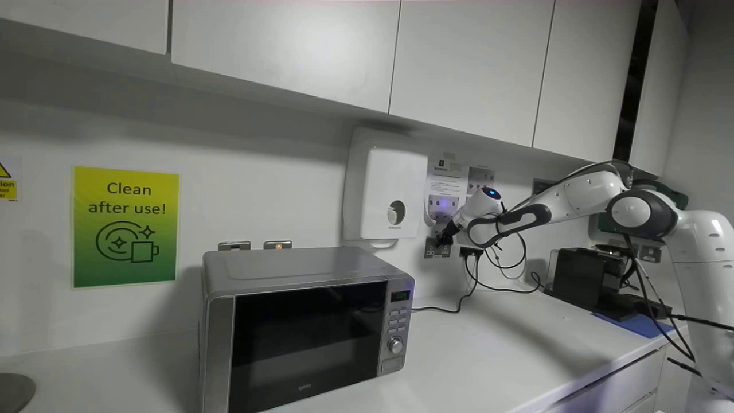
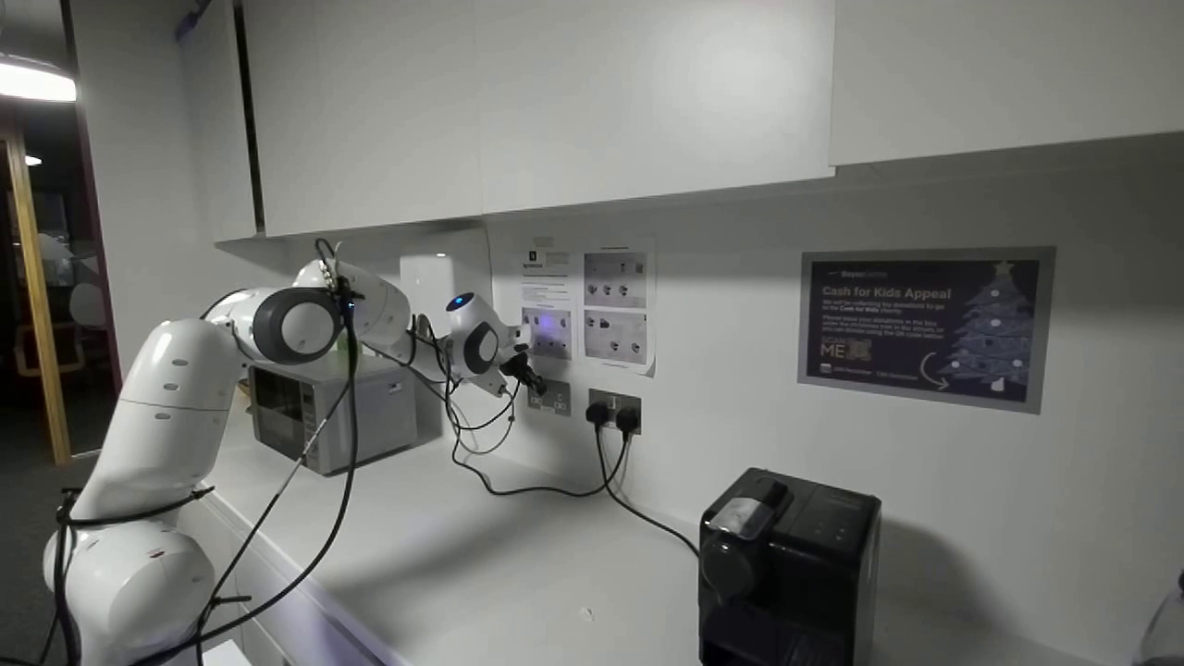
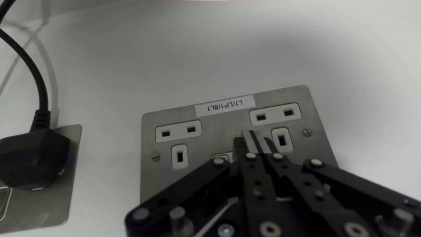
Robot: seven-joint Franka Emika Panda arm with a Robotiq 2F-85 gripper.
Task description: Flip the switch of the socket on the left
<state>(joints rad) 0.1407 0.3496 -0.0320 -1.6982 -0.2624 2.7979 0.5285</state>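
Firstly, socket (image 3: 227, 125): double, metal-faced, fixed to the wall (image 2: 721, 324), taken as the task's left one and used as landmark. It is shown upside down in the wrist view, going by its label (image 3: 225, 105). Just to its right, as the wall is faced, a second plate (image 3: 46, 210) is fitted with two plugs (image 2: 598, 413).

Item, switch (image 3: 223, 155): seen in part at the socket's middle; its setting cannot be told. Another is presumably hidden behind the gripper (image 3: 255, 140), and may be the one wanted.

Item, gripper: fingertips (image 3: 249, 141) side by side, only a thin seam being left between them; nothing is held. It is pointed at the socket's middle; whether the socket is touched cannot be told.

Surroundings: notices (image 2: 618, 305) posted above the socket; dispenser (image 1: 384, 183) mounted above and left of it; microwave (image 1: 309, 338) placed lower and left; coffee machine (image 2: 823, 564) placed well to the right.

Step in hand: judged to be the lining-up or the press itself; no flip can be confirmed.

Next move: a small correction is called for, so that the switch is met squarely by the paired fingertips, then a short, light push toward the wall until it is tipped.
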